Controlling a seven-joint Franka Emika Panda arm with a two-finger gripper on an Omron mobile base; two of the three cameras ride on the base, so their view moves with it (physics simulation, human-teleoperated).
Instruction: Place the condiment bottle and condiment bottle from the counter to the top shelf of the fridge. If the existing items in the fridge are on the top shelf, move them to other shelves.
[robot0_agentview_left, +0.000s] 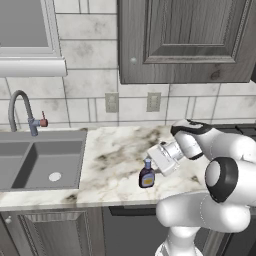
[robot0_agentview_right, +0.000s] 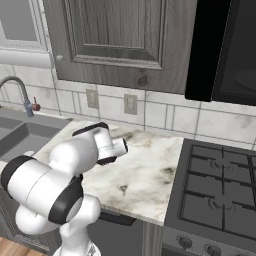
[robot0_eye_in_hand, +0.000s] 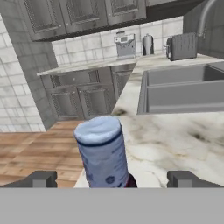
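Gripper (robot0_eye_in_hand: 112, 177) jaws wide open, straddling blue cap of condiment bottle (robot0_agentview_left: 146, 176). Bottle upright on marble surface (robot0_agentview_left: 115, 155), near front edge, right of sink (robot0_agentview_left: 40, 162).

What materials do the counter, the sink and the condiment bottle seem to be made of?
Counter: looks like polished marble, judging by its cream surface with dark mottled veins.
Sink: probably brushed metal or a grey composite; the even matte grey leaves this open.
Condiment bottle: seems plastic, with a dark brown body and a pale blue cap; the render does not settle plastic against glass.
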